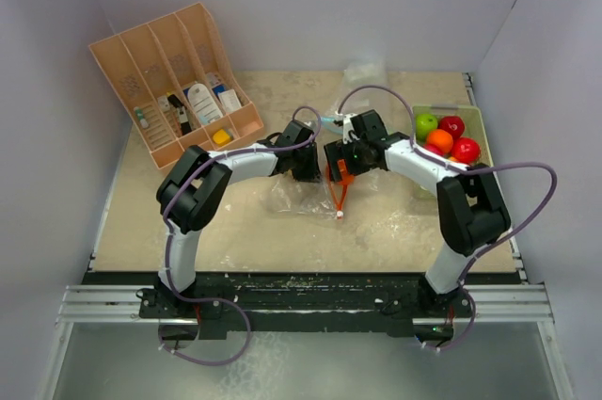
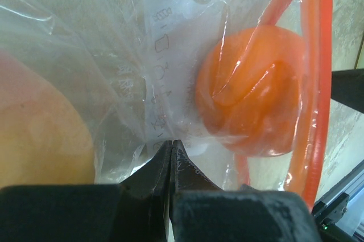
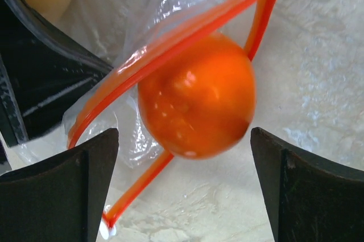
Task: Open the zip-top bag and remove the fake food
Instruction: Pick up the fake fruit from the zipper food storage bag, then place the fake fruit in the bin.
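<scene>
The clear zip-top bag (image 1: 287,195) lies mid-table with its orange zip strip (image 1: 339,193) open. My left gripper (image 2: 170,143) is shut, pinching the bag's film; in the top view the left gripper (image 1: 306,163) sits over the bag's middle, just left of its open mouth. Inside the bag are an orange fake fruit (image 2: 250,99) and a yellow-orange fruit (image 2: 40,134). My right gripper (image 3: 183,135) is open. The orange fruit (image 3: 196,97) sits at the bag's mouth between the zip strips (image 3: 170,42), just ahead of the fingers (image 3: 96,168) and untouched. Top view: right gripper (image 1: 340,165).
A pale green tray (image 1: 475,118) at the right holds a green fruit (image 1: 426,123), two red ones (image 1: 465,150) and an orange one (image 1: 438,141). A tan divided organizer (image 1: 174,80) stands at the back left. A crumpled clear wrapper (image 1: 362,71) lies at the back wall.
</scene>
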Robot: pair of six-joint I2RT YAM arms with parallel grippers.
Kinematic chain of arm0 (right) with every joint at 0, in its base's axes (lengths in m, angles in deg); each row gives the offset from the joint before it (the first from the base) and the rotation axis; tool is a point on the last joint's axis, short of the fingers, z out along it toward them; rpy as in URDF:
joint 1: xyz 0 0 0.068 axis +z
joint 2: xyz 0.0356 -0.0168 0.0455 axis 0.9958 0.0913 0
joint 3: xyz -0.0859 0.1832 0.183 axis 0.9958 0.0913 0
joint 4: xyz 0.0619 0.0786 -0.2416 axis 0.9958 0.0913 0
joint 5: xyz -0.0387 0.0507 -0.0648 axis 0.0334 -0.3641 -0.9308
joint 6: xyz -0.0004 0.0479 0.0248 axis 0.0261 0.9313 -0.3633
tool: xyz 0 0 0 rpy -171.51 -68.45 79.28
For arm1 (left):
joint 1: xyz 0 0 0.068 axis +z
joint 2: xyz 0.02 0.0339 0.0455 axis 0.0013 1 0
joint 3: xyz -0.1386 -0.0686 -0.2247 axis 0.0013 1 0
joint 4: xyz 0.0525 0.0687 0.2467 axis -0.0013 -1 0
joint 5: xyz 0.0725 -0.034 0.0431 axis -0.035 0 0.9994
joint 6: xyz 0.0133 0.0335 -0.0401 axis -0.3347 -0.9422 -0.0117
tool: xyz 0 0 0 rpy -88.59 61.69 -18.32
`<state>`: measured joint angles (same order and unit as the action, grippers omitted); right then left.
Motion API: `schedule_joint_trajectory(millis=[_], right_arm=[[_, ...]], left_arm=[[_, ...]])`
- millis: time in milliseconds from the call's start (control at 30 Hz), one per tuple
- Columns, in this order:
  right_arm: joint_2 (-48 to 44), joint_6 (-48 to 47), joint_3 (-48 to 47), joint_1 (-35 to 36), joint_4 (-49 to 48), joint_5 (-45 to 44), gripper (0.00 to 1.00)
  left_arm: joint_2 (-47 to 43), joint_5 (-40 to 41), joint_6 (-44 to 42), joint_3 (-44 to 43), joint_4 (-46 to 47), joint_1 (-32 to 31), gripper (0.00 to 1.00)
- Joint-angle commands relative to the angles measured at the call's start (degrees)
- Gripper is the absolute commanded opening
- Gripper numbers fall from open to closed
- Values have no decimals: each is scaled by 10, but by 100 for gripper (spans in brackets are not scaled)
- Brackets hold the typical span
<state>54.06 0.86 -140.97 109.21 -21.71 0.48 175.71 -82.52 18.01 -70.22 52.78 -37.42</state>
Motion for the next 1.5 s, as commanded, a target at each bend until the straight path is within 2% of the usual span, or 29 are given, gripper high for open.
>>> schedule_joint_trajectory(millis=[0, 200, 367, 533, 700, 767, 900, 1133, 1300, 1467], right_arm=[[14, -19, -48, 4, -5, -24, 100], [79, -25, -101, 4, 12, -21, 99], [98, -29, -104, 4, 14, -13, 98], [75, -11, -89, 4, 33, -2, 88], [47, 13, -101, 1, 53, -17, 68], [35, 19, -111, -9, 64, -19, 65], [10, 29, -132, -59, 84, -10, 64], [-14, 58, -178, -196, 102, 2, 67], [-6, 77, -201, -271, 105, 5, 67], [31, 83, -246, -317, 117, -2, 67]], left_arm=[[3, -5, 15, 11, -48, 7, 0], [4, -6, 15, 11, -49, 7, 0], [-1, 0, 10, 12, -56, 8, 0], [0, -2, 13, 17, -51, 11, 0], [2, -5, 12, 9, -52, 11, 0], [1, -4, 11, 10, -52, 11, 0], [-5, -5, 15, 27, -39, 11, 0], [-5, -19, 27, 53, -8, 11, 0], [-10, -18, 19, 49, -10, 13, 0], [-17, -19, 14, 54, -14, 17, 0]])
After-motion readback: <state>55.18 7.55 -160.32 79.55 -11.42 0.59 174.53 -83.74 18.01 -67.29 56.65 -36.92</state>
